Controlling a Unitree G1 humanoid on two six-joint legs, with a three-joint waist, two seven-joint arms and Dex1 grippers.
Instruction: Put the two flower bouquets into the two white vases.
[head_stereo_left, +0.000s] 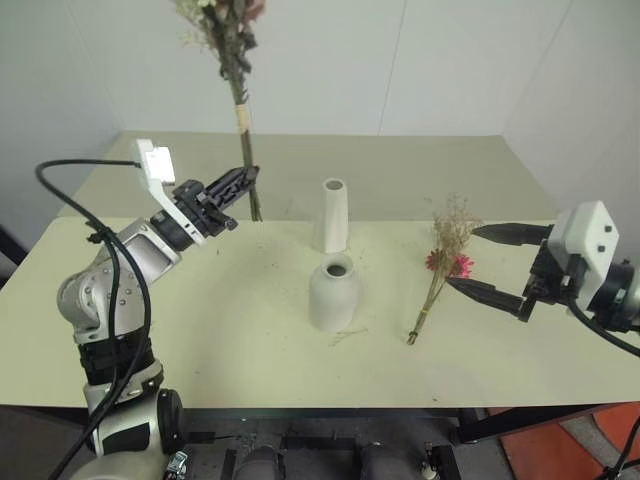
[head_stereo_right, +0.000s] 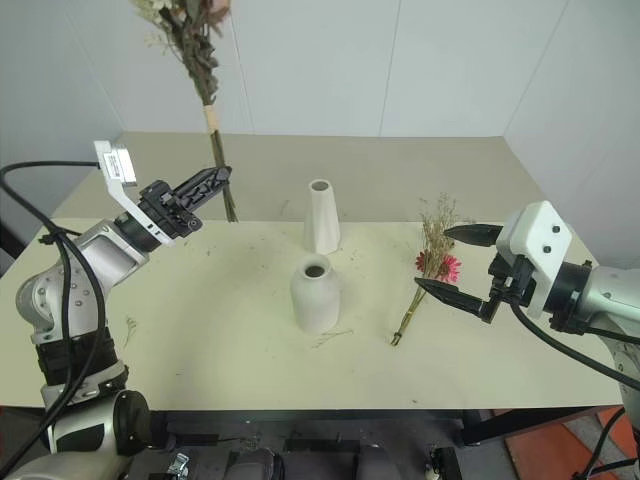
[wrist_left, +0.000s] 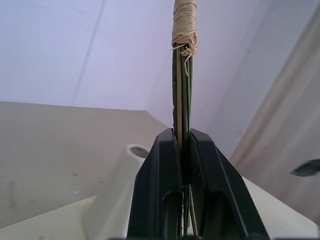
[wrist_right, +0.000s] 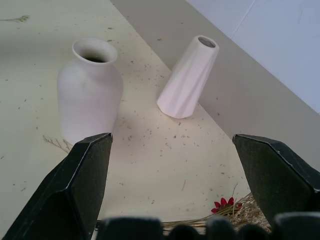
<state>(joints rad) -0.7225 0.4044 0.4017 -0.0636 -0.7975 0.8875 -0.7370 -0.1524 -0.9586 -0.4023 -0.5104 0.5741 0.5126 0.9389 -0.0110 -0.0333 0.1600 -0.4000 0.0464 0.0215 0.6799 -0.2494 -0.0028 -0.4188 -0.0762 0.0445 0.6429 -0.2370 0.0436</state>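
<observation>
Left gripper (head_stereo_left: 248, 178) is clamped on the stems of the rose bouquet (head_stereo_left: 231, 40), holding it upright above the table (head_stereo_left: 200, 330). Right gripper (head_stereo_left: 482, 262) gapes wide beside the daisy bouquet (head_stereo_left: 443, 262) lying flat, right of the tall vase (head_stereo_left: 332, 216) and the round vase (head_stereo_left: 333, 293).

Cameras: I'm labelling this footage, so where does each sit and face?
Head pair: look down over the table, both arms, both vases.
Left wrist: along the shut left hand clamping the rose bouquet.
Right wrist: past the open right hand to the tall vase and short vase.
Shared: the daisy bouquet.
</observation>
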